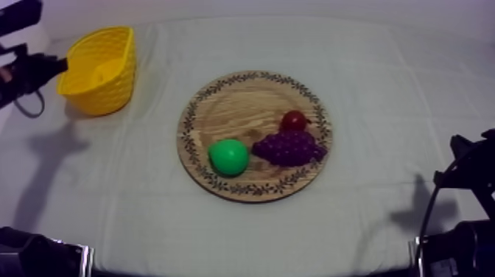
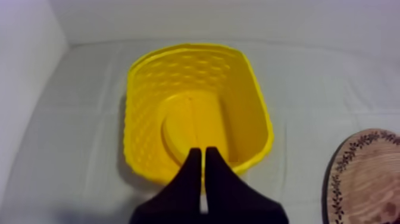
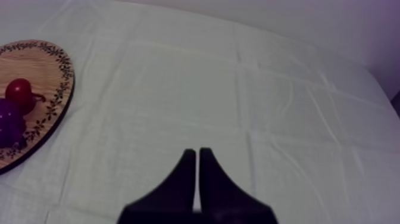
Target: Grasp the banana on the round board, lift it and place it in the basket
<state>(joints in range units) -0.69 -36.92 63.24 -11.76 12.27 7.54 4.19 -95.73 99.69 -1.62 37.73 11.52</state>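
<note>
1. No txt, label, brand, no. or sign can be read in any view.
2. On the wooden board, the rim is printed w/ a leaf-type pattern; no letters are made out in it.
3. On the yellow basket, only a plain woven-look wall is seen; nothing is written on it.
</note>
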